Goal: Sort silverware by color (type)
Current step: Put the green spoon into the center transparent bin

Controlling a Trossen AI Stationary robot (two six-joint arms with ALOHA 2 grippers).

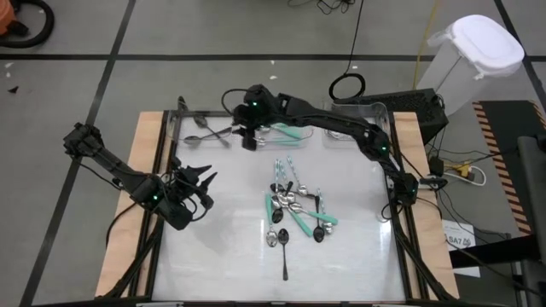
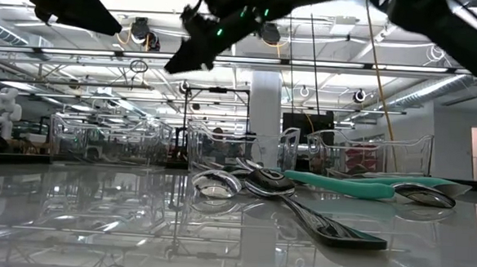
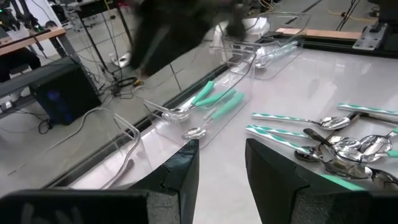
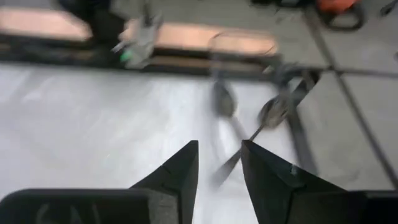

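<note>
A heap of silverware [image 1: 294,209] lies at the table's middle: teal-handled spoons, striped pale-handled ones [image 1: 286,170] and a dark spoon [image 1: 283,251] nearest the front edge. Dark spoons [image 1: 209,132] lie in a clear bin at the far left. Teal-handled spoons [image 3: 211,99] lie in the bin beside it. My right gripper [image 4: 219,152] hangs open and empty above the table, between those two bins [image 1: 247,136]. My left gripper [image 3: 222,152] waits open and empty at the table's left [image 1: 203,181], raised off the surface.
A third clear bin [image 1: 367,115] stands at the far right of the table. The right arm [image 1: 341,124] reaches across the far edge over the bins. Wooden strips [image 1: 149,170] border the white tabletop. A white lidded container [image 1: 473,51] stands on the floor beyond the table.
</note>
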